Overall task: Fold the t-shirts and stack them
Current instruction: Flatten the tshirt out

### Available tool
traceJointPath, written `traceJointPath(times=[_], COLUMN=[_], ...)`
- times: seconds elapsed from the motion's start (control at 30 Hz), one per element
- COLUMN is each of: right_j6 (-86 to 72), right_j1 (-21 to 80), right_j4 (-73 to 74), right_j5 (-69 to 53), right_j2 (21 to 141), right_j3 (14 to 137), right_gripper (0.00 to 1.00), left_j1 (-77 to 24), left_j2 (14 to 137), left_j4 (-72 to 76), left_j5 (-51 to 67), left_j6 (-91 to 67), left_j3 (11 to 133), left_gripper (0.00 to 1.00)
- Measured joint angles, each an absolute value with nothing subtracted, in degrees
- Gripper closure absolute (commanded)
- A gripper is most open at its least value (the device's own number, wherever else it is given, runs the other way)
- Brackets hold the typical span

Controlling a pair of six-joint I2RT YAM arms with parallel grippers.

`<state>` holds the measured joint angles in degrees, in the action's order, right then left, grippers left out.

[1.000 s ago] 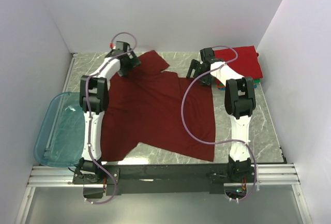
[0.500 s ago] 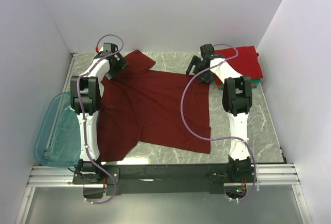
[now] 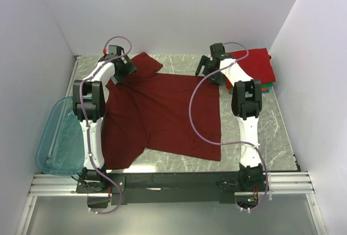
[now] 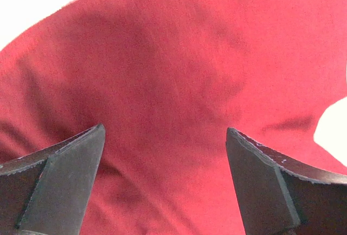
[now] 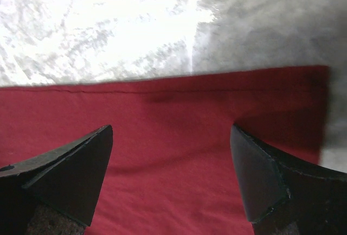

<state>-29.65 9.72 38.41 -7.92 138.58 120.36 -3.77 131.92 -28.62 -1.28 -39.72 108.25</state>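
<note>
dark maroon t-shirt (image 3: pixel 162 115) spread flat across the marble desk (image 3: pixel 271 137), sleeves toward the left, straight hem toward the right. the left claw (image 3: pixel 126 70) hangs open over the far sleeve and shoulder, nothing but cloth beneath its parted jaws. the right claw (image 3: pixel 207 73) stands open over the far hem corner, the stitched edge running across between its jaws. both look placed to pinch the far edge for a fold. the folded stack (image 3: pixel 255 61), bright red on top, lies just beside the right claw. a translucent teal bin (image 3: pixel 57 134) sits at the desk's left edge, and the right arm's cable (image 3: pixel 191 115) loops over the shirt.
</note>
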Motion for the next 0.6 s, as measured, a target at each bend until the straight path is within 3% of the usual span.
traceJointPath(times=[0.37,0.6], right_j6=[-27.55,-27.53], right_j1=[11.51,15.57], right_j4=[37.74,38.37], right_j5=[-2.28,-0.34], right_j2=[119.7,118.58], right_j3=[99.2,93.27], right_gripper=[0.05,0.05], left_j1=[-11.99,-16.32], left_j2=[121.6,123.26], left_j4=[-28.56,-29.87], left_j5=[-3.27,-3.95], left_j6=[-35.09,-33.15], left_j3=[102.43,102.54], left_gripper=[0.01,0.01])
